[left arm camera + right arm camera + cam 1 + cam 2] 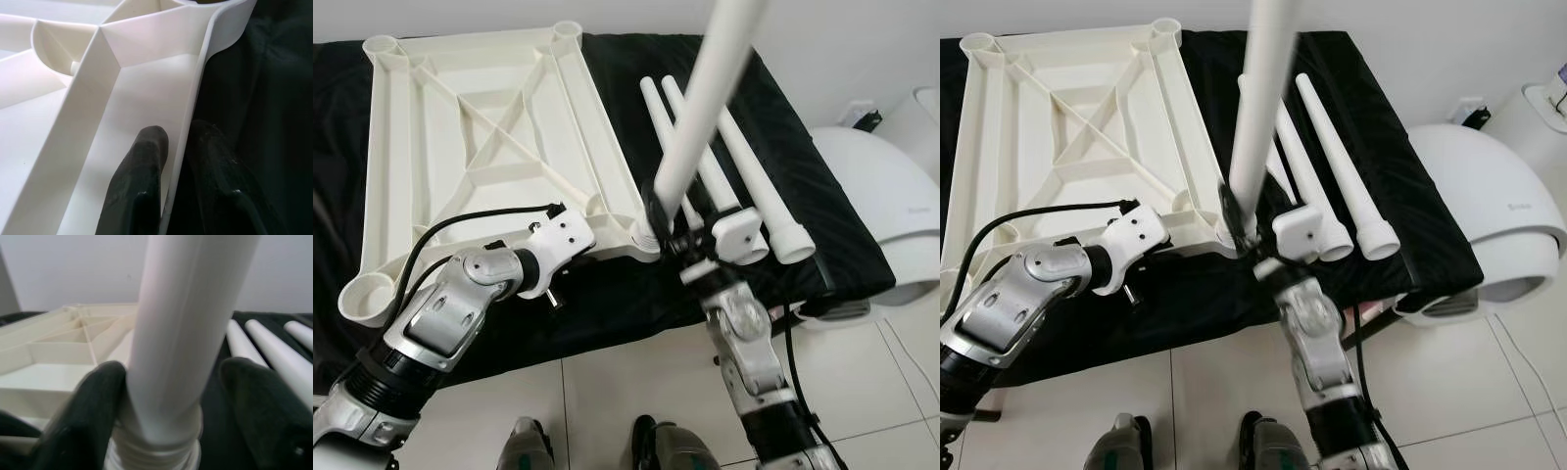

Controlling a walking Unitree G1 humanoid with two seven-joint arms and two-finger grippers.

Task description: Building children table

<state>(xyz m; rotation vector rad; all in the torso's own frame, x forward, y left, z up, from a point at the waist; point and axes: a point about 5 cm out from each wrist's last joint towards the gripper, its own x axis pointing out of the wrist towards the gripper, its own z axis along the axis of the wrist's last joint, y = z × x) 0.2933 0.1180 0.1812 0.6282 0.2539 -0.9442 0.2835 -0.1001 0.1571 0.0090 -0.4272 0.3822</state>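
Observation:
The white tabletop lies upside down on a black cloth, ribs and corner sockets facing up. My left gripper is shut on its near rim, one finger inside the rim and the other outside. My right gripper is shut on a white table leg. The leg stands nearly upright with its threaded end at the tabletop's near right corner socket. Three more legs lie side by side on the cloth just right of that corner.
The black cloth ends close behind the loose legs on the right. A white domed appliance sits on the tiled floor to the right. My own feet stand at the near edge.

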